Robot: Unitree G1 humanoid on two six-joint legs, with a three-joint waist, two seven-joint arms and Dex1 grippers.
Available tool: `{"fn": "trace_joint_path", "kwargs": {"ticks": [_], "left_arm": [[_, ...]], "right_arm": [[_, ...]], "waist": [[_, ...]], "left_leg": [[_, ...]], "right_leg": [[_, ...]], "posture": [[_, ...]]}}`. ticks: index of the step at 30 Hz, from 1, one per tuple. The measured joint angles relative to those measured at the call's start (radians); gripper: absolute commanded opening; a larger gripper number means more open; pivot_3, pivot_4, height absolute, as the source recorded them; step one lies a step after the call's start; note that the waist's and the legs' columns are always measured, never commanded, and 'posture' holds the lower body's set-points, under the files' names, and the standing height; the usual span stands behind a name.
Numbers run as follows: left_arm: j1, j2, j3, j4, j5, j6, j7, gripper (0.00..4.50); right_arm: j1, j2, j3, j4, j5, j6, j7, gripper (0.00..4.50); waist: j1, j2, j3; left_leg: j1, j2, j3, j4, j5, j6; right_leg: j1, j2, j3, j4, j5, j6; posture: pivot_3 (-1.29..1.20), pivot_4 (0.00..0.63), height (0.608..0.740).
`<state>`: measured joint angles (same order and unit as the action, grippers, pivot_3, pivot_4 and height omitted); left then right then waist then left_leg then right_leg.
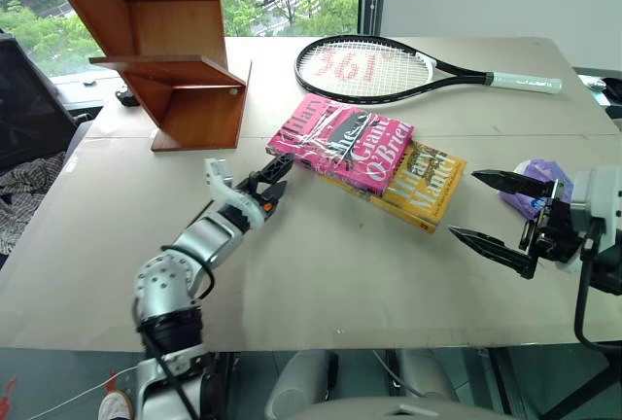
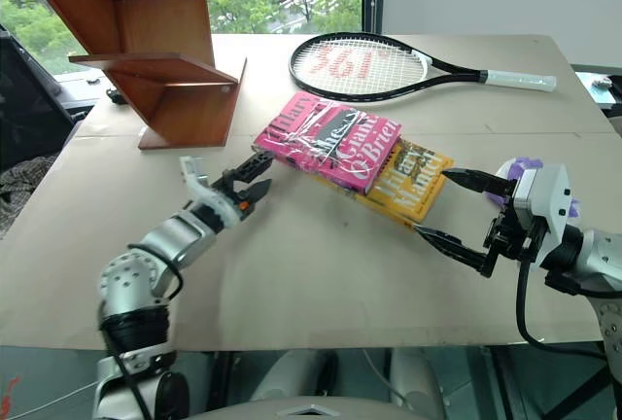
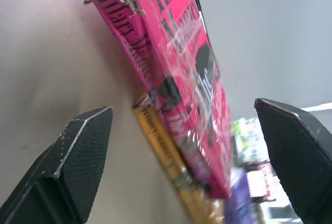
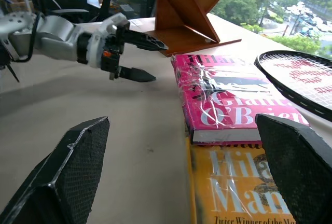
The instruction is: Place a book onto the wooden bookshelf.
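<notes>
Pink book (image 1: 342, 141) spine (L wrist cam)

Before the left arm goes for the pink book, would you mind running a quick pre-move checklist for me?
1. Left gripper open: ok, jaws apart.
2. Left gripper lined up with the book: ok, it sits just short of the near spine end, not touching.
3. Right gripper clear of the book: ok, open and off to the side.
4. The book free to lift: ok, it lies on top of the yellow book.
5. Wooden bookshelf has a free board: ok.
6. Tennis racket out of the path: ok, beyond the books.
</notes>
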<state>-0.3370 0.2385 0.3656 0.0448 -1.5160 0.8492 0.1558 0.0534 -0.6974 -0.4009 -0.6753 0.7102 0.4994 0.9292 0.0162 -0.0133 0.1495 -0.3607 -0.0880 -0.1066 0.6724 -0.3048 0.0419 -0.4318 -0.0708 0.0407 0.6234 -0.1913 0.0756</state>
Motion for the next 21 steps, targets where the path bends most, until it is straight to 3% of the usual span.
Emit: {"fn": "trace_joint_path", "kwargs": {"ticks": [5,19,20,21], "left_arm": [[-0.102,-0.072,0.025,0.169,0.021,-0.044,-0.014,4.50],[-0.366,-0.112,0.089,0.580,0.202,-0.067,-0.229,4.50],[-0.371,-0.113,0.094,0.589,0.208,-0.064,-0.234,4.01],[-0.380,-0.115,0.098,0.607,0.218,-0.055,-0.241,3.86]], "right_arm": [[0.041,-0.002,-0.034,-0.058,0.061,0.000,-0.045,4.45],[0.138,-0.031,-0.054,-0.058,0.077,-0.069,-0.009,4.45],[0.141,-0.032,-0.054,-0.058,0.076,-0.070,-0.008,4.50],[0.149,-0.033,-0.058,-0.058,0.075,-0.074,-0.007,4.50]], "waist": [[0.001,0.000,0.000],[0.014,0.000,-0.002],[0.015,0.001,-0.003],[0.018,0.001,-0.004]], "left_leg": [[0.000,0.000,0.000,0.000,0.000,0.000],[0.001,-0.002,-0.001,0.001,0.000,0.000],[0.001,-0.002,-0.001,0.001,0.000,0.000],[0.001,-0.002,-0.001,0.001,0.000,0.000]], "right_leg": [[0.000,0.000,0.000,0.000,0.000,0.000],[0.002,0.000,-0.001,0.000,0.000,0.000],[0.002,0.000,-0.001,0.000,0.000,0.000],[0.002,0.000,-0.001,0.000,0.000,0.000]], "posture": [[0.00,0.150,0.740],[0.00,0.150,0.740],[0.00,0.150,0.740],[0.00,0.150,0.740]]}}
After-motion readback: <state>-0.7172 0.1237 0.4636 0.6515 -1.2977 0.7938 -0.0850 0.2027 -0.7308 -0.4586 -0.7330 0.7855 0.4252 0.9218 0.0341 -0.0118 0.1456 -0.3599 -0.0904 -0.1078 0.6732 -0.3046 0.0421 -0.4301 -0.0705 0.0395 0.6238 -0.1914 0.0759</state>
